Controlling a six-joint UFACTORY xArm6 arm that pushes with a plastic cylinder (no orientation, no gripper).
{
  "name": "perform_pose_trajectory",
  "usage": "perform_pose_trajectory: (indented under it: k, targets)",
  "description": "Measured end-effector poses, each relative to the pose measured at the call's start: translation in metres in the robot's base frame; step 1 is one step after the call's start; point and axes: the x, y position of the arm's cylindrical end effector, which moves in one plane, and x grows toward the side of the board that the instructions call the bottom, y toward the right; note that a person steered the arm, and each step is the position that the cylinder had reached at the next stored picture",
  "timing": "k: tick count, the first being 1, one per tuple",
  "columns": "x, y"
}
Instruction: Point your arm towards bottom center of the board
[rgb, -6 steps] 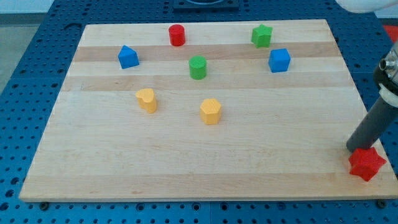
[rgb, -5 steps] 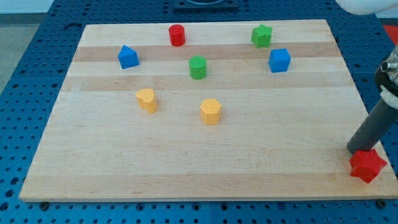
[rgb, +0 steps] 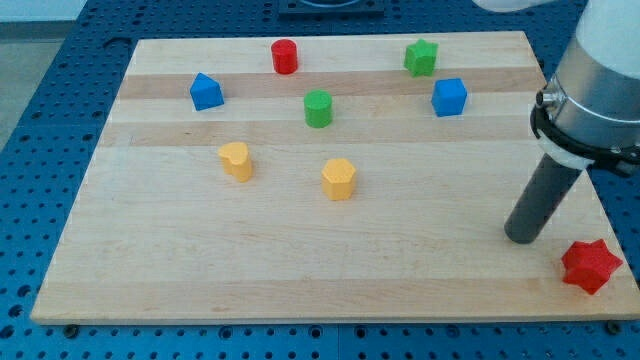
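Your red star block (rgb: 590, 266) sits nearest, at the board's (rgb: 200, 290) near right corner. My tip (rgb: 520, 239) rests just left of it, apart from it; the rod carries no claw. The near centre lies well left. Farther: yellow blocks (rgb: 339, 179) (rgb: 236, 160), green cylinder (rgb: 318, 108), blue blocks (rgb: 449, 97) (rgb: 206, 91), green star (rgb: 421, 57), red cylinder (rgb: 285, 56).

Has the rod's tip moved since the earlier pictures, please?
Yes. My tip has slid toward the view's left, away from the red star block, which has stayed put near the board's bottom-right corner.
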Motion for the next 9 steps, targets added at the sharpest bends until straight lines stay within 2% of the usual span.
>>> perform_pose_trajectory:
  k: [6,9]
  targets:
    - [0.002,0.0]
    - [0.004,-0.059]
